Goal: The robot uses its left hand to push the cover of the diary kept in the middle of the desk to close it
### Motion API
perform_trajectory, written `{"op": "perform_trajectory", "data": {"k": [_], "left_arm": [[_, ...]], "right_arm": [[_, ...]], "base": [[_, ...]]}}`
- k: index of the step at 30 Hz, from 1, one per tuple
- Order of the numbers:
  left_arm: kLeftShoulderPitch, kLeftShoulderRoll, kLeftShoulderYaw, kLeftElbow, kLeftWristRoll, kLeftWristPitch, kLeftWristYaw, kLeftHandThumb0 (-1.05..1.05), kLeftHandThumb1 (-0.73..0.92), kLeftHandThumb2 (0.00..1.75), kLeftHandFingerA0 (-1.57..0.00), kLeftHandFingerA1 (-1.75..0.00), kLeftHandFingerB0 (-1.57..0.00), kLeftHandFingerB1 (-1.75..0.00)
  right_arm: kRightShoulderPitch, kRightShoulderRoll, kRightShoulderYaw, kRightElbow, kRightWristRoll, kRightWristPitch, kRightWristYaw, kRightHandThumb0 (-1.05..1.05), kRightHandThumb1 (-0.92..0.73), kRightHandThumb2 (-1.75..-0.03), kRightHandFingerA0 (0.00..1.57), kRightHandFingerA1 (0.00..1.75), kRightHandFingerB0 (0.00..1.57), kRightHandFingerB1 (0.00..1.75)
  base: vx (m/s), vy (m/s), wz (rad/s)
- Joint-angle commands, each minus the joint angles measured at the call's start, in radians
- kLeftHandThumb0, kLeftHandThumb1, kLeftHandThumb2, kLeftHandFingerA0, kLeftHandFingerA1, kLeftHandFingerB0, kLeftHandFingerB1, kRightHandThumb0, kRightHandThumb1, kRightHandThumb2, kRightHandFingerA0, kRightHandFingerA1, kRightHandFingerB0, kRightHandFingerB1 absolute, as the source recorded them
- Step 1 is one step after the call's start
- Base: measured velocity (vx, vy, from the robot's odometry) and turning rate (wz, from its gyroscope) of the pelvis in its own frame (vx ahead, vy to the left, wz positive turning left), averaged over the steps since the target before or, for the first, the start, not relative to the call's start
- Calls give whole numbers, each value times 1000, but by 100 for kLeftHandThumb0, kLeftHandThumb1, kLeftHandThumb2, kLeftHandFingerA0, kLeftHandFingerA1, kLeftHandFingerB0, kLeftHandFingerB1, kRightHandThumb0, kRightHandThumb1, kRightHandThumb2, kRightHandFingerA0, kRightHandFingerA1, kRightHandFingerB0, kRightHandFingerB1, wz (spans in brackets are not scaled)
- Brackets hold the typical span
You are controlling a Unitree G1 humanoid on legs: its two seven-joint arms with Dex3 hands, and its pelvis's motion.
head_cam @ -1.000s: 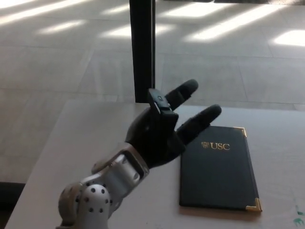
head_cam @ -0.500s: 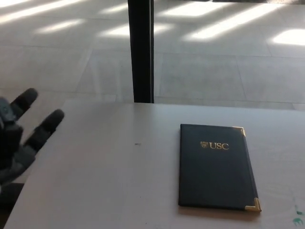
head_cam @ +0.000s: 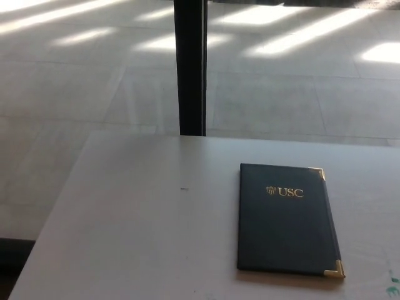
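Diary [head_cam: 286,219] lies closed and flat on our counter [head_cam: 144,225], right of its middle, dark cover up with gold "USC" lettering and gold corners. Neither of our hands is in view, so we cannot tell our fingers' state. A dark post [head_cam: 190,65] stands beyond the counter.

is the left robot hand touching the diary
Apart. The head view shows the diary lying closed on the desk with no robot hand in the picture at all, so nothing is on its cover.
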Motion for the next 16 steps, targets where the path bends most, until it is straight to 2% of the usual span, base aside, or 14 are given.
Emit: {"op": "perform_trajectory", "data": {"k": [1, 2, 3, 4, 8, 9, 10, 11, 12, 13, 14, 15, 16], "left_arm": [[66, -19, 36, 55, 34, -94, -7, -105, 76, 90, -37, -55, -21, -41], [74, -31, 33, 65, 38, -109, -12, -105, 78, 90, -35, -54, -18, -42], [78, -39, 33, 71, 33, -112, -16, -105, 78, 90, -35, -54, -18, -42], [81, -52, 20, 82, 45, -107, 10, -105, 81, 92, -37, -54, -20, -43], [105, -65, -11, 100, 65, -130, -24, -105, 74, 89, -36, -57, -21, -45], [112, -74, -10, 80, 58, -122, -14, -105, 74, 90, -37, -59, -22, -46], [112, -76, -5, 74, 45, -103, 4, -105, 59, 119, -40, -62, -21, -50], [124, -84, 2, 52, 29, -88, 8, -105, 72, 89, -40, -61, -21, -49], [132, -88, 2, 39, 24, -80, 9, -105, 73, 90, -38, -62, -21, -49], [138, -92, -2, 36, 28, -82, 7, -105, 74, 91, -34, -60, -20, -48], [140, -91, 1, 32, 26, -81, 8, -105, 74, 91, -34, -60, -20, -48], [136, -90, 4, 34, 26, -79, 18, -105, 75, 91, -34, -57, -21, -47], [136, -90, 4, 34, 26, -79, 18, -105, 75, 91, -34, -57, -21, -47]], "right_arm": [[7, -15, -8, 4, 14, 0, 14, -72, -76, -112, 49, 68, 35, 54], [5, -14, -7, 10, 15, -3, 19, -73, -92, -69, 51, 64, 39, 41], [6, -14, -8, 10, 18, -4, 23, -73, -92, -69, 51, 64, 39, 41], [-1, -17, -3, 24, 7, -14, 18, -72, -76, -111, 48, 67, 35, 54], [-17, -24, -11, 57, 4, -25, 13, -71, -74, -111, 49, 66, 37, 54], [-18, -25, -12, 58, 5, -24, 14, -72, -92, -68, 52, 59, 43, 39], [-17, -25, -14, 57, 8, -21, 15, -72, -92, -67, 52, 59, 44, 39], [-15, -23, -16, 42, 13, -7, 8, -71, -75, -110, 49, 67, 37, 54], [-6, -19, -13, 20, 12, -1, 5, -71, -75, -111, 49, 67, 37, 54], [-3, -17, -10, 13, 9, -5, 7, -72, -92, -68, 54, 63, 42, 40], [-5, -15, -8, 13, 9, -4, 6, -72, -92, -68, 54, 63, 42, 40], [-6, -15, -8, 19, 9, -9, 12, -68, -73, -110, 50, 69, 36, 54], [-6, -15, -8, 19, 9, -9, 12, -68, -73, -110, 50, 69, 36, 54]], "base": [[0, 0, 0], [0, 0, 0], [0, 0, 0], [0, 0, 0], [0, 0, 0], [0, 0, 0], [0, 0, 0], [0, 0, 0], [0, 0, 0], [0, 0, 0], [0, 0, 0], [0, 0, 0], [0, 0, 0]]}}
